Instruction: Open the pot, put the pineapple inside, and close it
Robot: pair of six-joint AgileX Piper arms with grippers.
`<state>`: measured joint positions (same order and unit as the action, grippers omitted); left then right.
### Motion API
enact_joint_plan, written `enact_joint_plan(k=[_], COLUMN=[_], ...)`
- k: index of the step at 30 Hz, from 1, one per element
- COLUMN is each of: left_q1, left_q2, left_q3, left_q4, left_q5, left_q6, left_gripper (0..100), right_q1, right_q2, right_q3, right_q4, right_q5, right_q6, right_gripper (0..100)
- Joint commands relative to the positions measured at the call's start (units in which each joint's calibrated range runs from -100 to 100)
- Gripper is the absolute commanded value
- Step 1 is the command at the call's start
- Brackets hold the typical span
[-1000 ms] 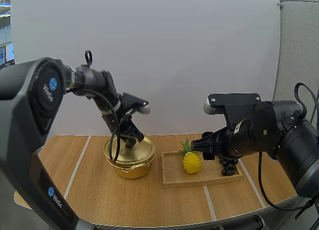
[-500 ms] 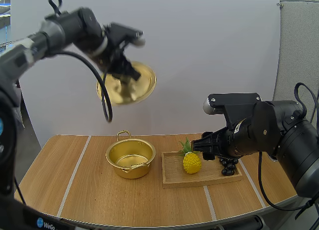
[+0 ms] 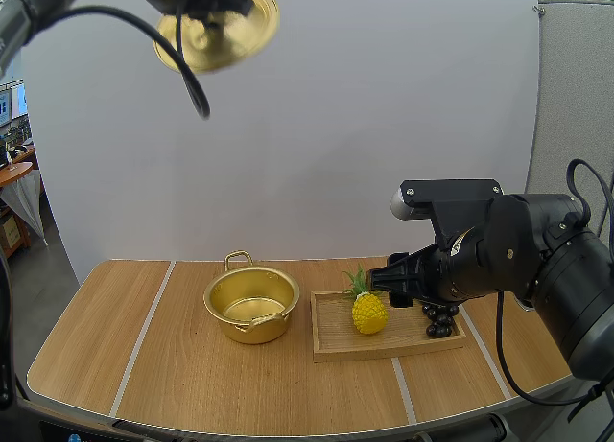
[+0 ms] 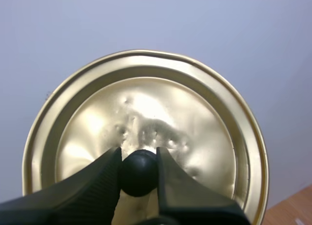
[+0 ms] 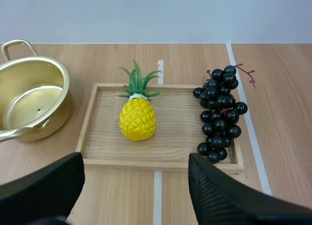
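One second has taken the lid point(image 3: 230, 34) from the pot point(image 3: 251, 303) to high above it, our left gripper point(image 4: 139, 155) pinching its knob point(image 4: 139, 173); the pot stands open. Beside the pot, our right gripper point(image 5: 134, 161) hovers wide apart, empty, over the pineapple point(image 3: 369, 311), due inside next

A robot lab's test stand: a pale wooden surface point(image 3: 192, 384) marked with white lines point(image 3: 146, 327) stands before a plain white screen point(image 3: 384, 126), a grey partition point(image 3: 576, 97) at one side, an office desk point(image 3: 11, 174) beyond.
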<state>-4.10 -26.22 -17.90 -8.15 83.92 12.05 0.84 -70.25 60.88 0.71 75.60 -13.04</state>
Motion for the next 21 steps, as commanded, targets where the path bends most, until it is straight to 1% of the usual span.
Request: enact_joint_plan(k=[1, 5, 8, 13, 15, 18, 21], left_q1=[-0.18, -0.18, -0.18, -0.18, -0.18, -0.18, -0.18], left_q2=[-0.43, -0.43, -0.43, -0.43, -0.43, -0.43, -0.43], left_q3=[-14.47, -19.72, -21.70, -21.68, -21.68, -21.68, -21.68], left_q4=[3.81, 6.33, 7.57, 7.57, 7.57, 7.57, 7.57], left_q5=[-2.55, -5.44, -7.63, -16.04, -16.34, -16.34, -16.34], left_q6=[-4.70, -5.92, -5.92, -5.83, -5.83, -5.83, -5.83], left_gripper=[0, 0, 0, 0, 0, 0, 0], right_q1=[-0.23, -0.23, -0.23, -0.23, -0.23, -0.23, -0.14], right_q2=[-0.13, 0.19, 2.89, 12.18, 15.38, 21.49, 26.50], right_q3=[-0.41, -0.41, -0.41, -0.41, -0.53, -2.46, -5.91], right_q4=[4.56, 4.69, 4.69, 4.99, 4.99, 4.99, 5.91], right_q5=[-4.29, -7.49, -8.64, -13.89, -16.28, -16.85, -16.85], right_q6=[-0.84, -1.65, -1.65, -1.65, -1.65, -1.65, -1.65], right_gripper=[100, 100, 100, 100, 100, 100, 100])
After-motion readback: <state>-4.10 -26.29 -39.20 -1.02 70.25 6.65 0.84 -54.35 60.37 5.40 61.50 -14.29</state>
